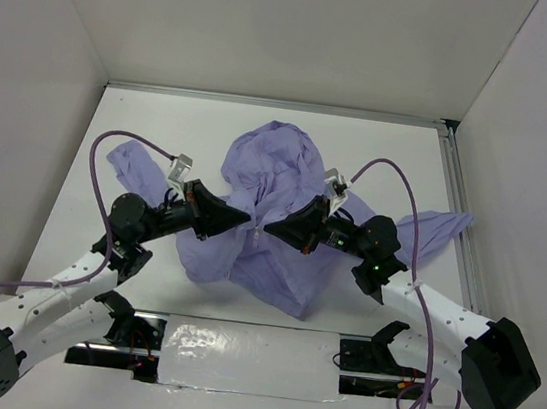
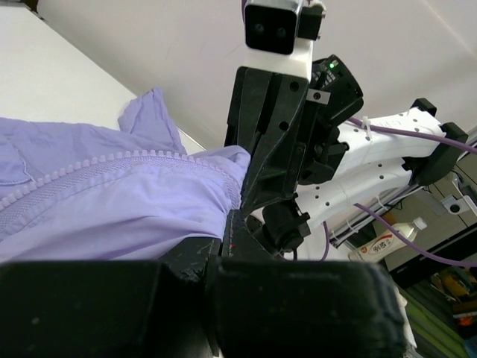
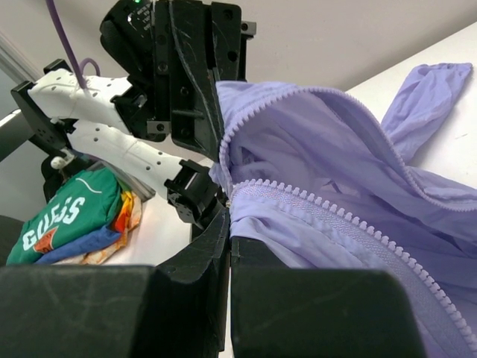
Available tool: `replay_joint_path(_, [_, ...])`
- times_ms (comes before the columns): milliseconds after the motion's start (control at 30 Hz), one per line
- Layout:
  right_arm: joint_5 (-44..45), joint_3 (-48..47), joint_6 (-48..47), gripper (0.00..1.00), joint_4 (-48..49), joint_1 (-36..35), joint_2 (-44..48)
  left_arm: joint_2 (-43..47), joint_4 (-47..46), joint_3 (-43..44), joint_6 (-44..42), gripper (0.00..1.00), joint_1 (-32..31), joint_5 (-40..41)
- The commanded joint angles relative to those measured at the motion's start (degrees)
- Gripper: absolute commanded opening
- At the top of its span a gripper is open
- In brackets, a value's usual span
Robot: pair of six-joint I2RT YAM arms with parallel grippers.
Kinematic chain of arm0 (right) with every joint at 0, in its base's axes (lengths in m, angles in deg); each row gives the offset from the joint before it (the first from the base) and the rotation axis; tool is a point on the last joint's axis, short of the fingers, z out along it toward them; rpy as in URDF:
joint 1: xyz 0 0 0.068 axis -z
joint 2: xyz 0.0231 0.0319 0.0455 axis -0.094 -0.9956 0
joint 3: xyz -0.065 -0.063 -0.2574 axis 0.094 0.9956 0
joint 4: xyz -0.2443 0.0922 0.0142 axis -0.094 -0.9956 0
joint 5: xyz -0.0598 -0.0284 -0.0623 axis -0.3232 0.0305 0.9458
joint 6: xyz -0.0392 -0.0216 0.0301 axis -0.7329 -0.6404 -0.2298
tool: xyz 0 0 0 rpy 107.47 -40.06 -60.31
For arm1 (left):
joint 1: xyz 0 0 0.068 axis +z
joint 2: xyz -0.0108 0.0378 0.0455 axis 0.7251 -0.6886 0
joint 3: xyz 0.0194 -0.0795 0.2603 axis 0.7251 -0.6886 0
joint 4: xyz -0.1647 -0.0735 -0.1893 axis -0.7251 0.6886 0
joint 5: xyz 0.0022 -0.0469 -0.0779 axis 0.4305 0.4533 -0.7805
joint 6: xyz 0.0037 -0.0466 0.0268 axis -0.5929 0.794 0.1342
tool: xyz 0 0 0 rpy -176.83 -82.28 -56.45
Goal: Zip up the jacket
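Observation:
The lavender jacket [image 1: 272,179] lies crumpled mid-table, hood toward the back, one sleeve [image 1: 431,230] stretched to the right. My left gripper [image 1: 247,223] and right gripper [image 1: 270,232] meet tip to tip at its front opening, near the lower middle. In the left wrist view my left gripper [image 2: 227,224] is shut on a fold of jacket [image 2: 112,209] beside a row of zipper teeth [image 2: 112,160]. In the right wrist view my right gripper [image 3: 229,207] is shut on the jacket's edge [image 3: 298,231] where its zipper teeth [image 3: 335,216] begin. The slider is just visible at the gripper tips in the top external view.
White walls enclose the table on three sides, with a metal rail [image 1: 460,204] along the right edge. A pile of colourful clothes [image 3: 74,216] and a plastic bottle [image 2: 384,240] lie off the table. Purple cables [image 1: 108,158] loop over both arms.

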Motion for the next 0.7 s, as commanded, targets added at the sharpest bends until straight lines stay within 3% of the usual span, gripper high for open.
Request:
replay_joint_path(0, [-0.8,0.1,-1.8,0.00,0.6,0.3,1.3,1.6,-4.1,1.1,-0.5,0.00,0.4,0.9])
replay_joint_path(667, [-0.7,-1.4,1.3,0.00,7.1,0.5,-0.7,-1.3,-7.1,0.9,0.2,0.00,0.4,-4.3])
